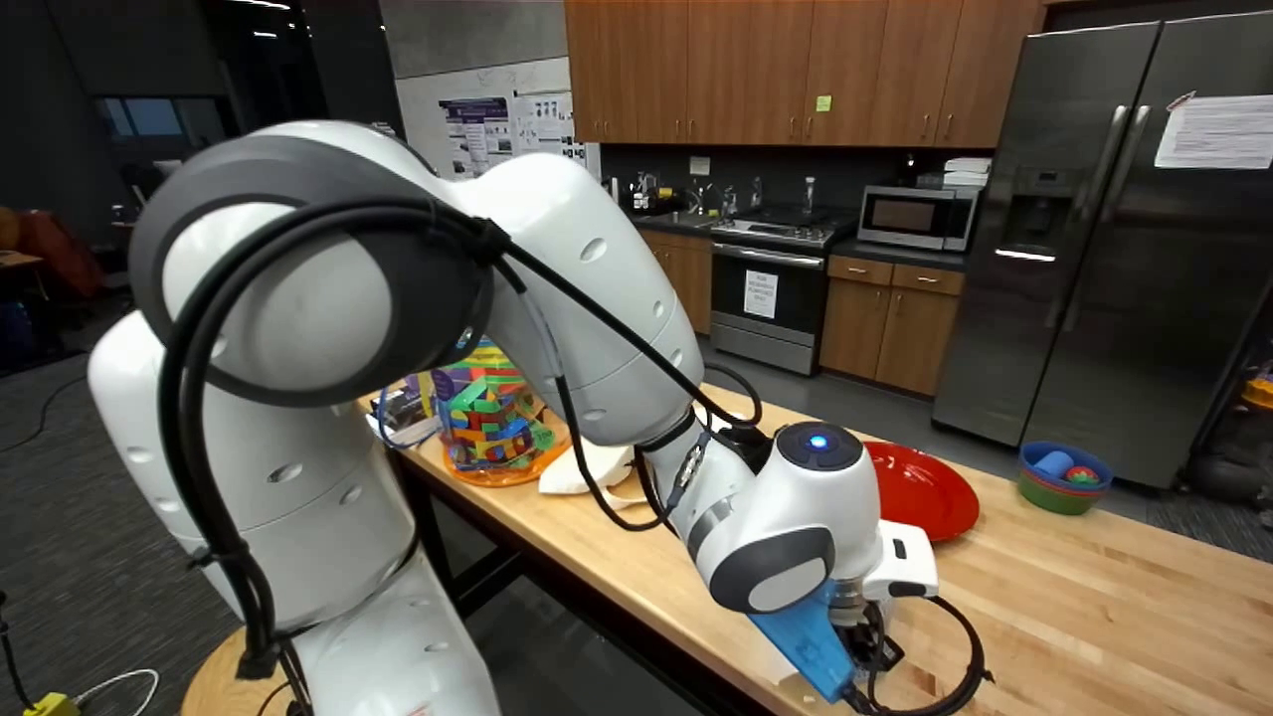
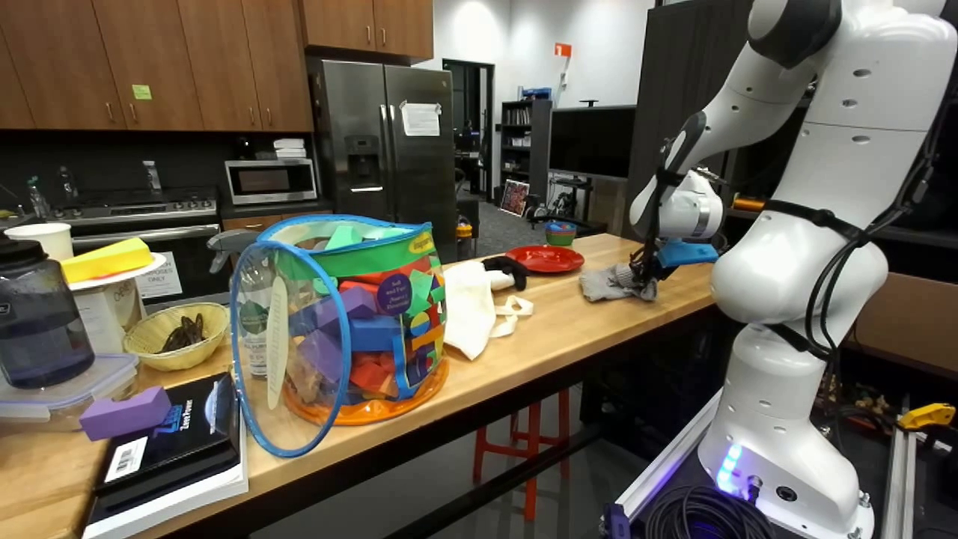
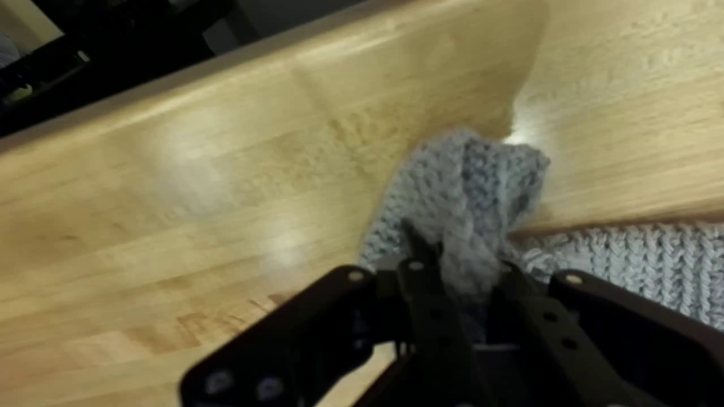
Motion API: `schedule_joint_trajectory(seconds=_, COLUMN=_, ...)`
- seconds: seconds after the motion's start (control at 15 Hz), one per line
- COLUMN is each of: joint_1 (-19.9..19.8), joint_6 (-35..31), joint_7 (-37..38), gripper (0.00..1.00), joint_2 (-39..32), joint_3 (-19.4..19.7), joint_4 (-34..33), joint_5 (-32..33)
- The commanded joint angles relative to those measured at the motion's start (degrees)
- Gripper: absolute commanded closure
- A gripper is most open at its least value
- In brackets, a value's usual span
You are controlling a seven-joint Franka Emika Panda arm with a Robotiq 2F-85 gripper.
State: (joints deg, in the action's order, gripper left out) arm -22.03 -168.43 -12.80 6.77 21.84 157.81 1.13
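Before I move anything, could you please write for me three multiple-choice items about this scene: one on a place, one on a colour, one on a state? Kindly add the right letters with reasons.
1. Where does the loose part of the grey knitted cloth lie?
A) on the stove
B) on the wooden table
C) inside the bag of blocks

2. What colour is the wide, flat plate?
A) green
B) blue
C) red

3. How does the gripper stand?
A) shut on the cloth
B) wide open
C) shut on a bottle

1: B, the wrist view shows the knit resting on the wood.
2: C, its red surface shows in both exterior views.
3: A, the wrist view shows the cloth pinched in it.
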Motion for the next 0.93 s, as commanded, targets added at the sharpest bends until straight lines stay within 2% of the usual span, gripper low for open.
schedule_joint_trajectory(seconds=0.0, joint_1=-3.02, joint_6=-1.9, joint_7=2.29, gripper=0.96, joint_2=-2.64, joint_3=1.7, joint_4=-1.39, joint_5=2.13)
schedule_joint_trajectory(seconds=0.4, joint_1=-5.37, joint_6=-2.86, joint_7=2.66, gripper=0.96, joint_2=-4.7, joint_3=4.12, joint_4=-3.1, joint_5=2.39)
schedule_joint_trajectory(seconds=0.87, joint_1=-0.7, joint_6=-1.04, joint_7=-0.63, gripper=0.96, joint_2=-3.93, joint_3=1.6, joint_4=-3.39, joint_5=-2.94)
